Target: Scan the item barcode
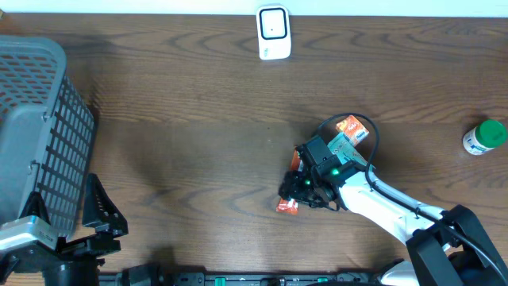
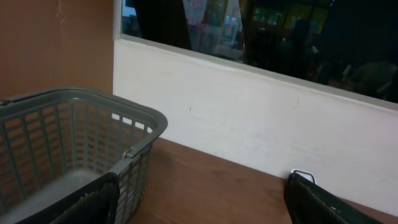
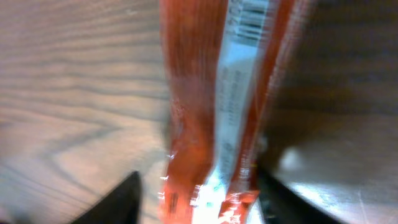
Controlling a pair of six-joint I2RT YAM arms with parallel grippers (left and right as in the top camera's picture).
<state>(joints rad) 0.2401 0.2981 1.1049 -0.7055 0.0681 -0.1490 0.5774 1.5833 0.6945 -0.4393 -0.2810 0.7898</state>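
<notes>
Orange packet (image 3: 202,112) lies between the fingers of the right end effector (image 3: 198,196); whether they pinch it is unclear.

Packet (image 3: 199,124) orange, white stripe — basket (image 1: 71,143) grey lattice.

At five o'clock overhead, the right arm (image 1: 381,199) is a smooth white link with a black wrist block, a small green light (image 1: 335,171) and a thin black cable (image 1: 374,137) loop. At seven o'clock, the left arm (image 1: 97,218) is black with a silver bracket (image 1: 28,234). The left gripper (image 2: 205,202) has matte black fingers (image 2: 93,204).
</notes>
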